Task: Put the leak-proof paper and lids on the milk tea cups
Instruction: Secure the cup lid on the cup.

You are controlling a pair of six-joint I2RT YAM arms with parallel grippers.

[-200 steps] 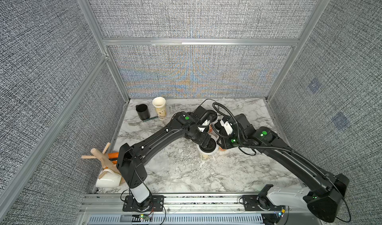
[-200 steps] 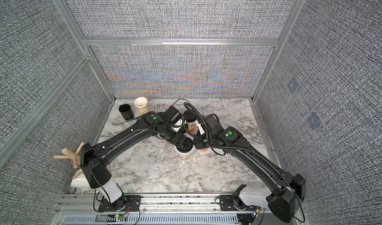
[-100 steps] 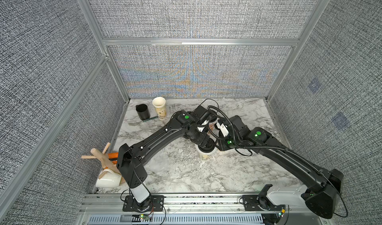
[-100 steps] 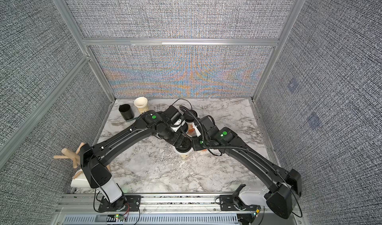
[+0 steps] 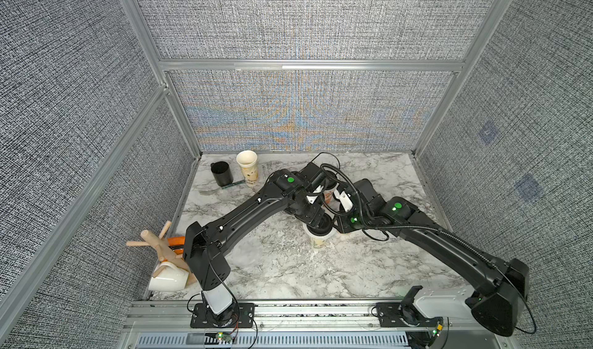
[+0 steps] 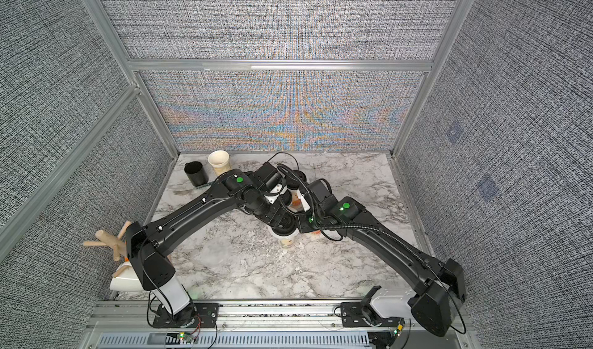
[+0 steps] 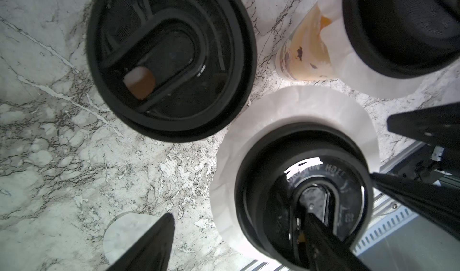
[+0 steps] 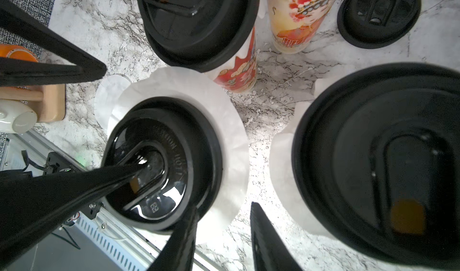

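Observation:
The nearest milk tea cup [image 5: 319, 242] stands under both wrists, a round leak-proof paper [image 8: 231, 122] draped over its mouth and a black lid [image 8: 159, 202] on top. My left gripper [image 7: 240, 216] is open wide: one fingertip [image 7: 321, 237] rests in the lid's recess, the other hangs beside the cup above a loose paper [image 7: 119, 230] on the marble. My right gripper [image 8: 224, 206] is open beside the same cup, one finger [image 8: 184, 242] against the lid's rim, with the paper's overhanging edge in the gap. Other lidded cups [image 8: 388, 162] [image 8: 196, 20] stand close by. An uncovered cup [image 5: 247, 166] stands at the back left.
A loose black lid [image 8: 378, 13] lies beyond a cup with a red print [image 8: 296, 15]. A black mug [image 5: 221, 172] and a fork [image 5: 208, 190] are at the back left. A wooden mug tree [image 5: 160, 244] with a white mug [image 5: 167, 278] stands at the near left edge.
The right arm has swung left towards the near lidded cup, and its fingers have drawn closer together. The left arm has stayed in place.

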